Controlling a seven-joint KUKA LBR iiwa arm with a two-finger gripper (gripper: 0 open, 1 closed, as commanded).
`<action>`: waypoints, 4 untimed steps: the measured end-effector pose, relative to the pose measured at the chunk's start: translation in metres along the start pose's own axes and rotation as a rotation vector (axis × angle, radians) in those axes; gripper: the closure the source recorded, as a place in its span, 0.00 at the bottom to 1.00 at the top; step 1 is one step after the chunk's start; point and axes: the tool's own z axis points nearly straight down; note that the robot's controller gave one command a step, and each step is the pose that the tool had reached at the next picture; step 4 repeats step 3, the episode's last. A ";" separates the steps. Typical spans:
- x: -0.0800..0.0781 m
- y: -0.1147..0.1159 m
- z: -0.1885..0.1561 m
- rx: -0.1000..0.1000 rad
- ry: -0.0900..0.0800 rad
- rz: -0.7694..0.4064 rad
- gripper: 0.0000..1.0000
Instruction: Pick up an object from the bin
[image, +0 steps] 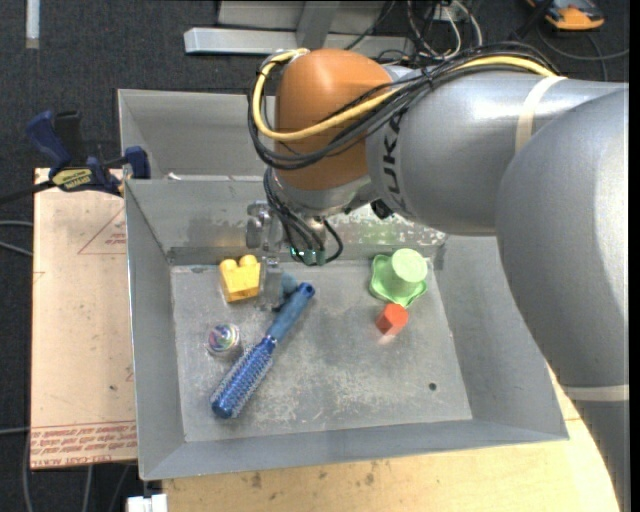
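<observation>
Hanging over the far middle of the bin (150, 300), the gripper (295, 250) is placed near the handle end of a blue brush (262, 350); its opening cannot be told. The brush is judged light and stiff, best taken across the handle.

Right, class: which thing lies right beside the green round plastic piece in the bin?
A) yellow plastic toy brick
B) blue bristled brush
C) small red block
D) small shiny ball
C: the small red block sits just below the green round plastic piece in the view.

robot lab: arm (500, 150), metal bin (150, 330)
</observation>
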 end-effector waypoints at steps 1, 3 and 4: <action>0.072 -0.035 0.118 0.002 0.001 -0.264 0.00; 0.068 -0.006 -0.021 -0.001 -0.016 -0.296 1.00; 0.068 -0.006 -0.021 -0.001 -0.016 -0.296 1.00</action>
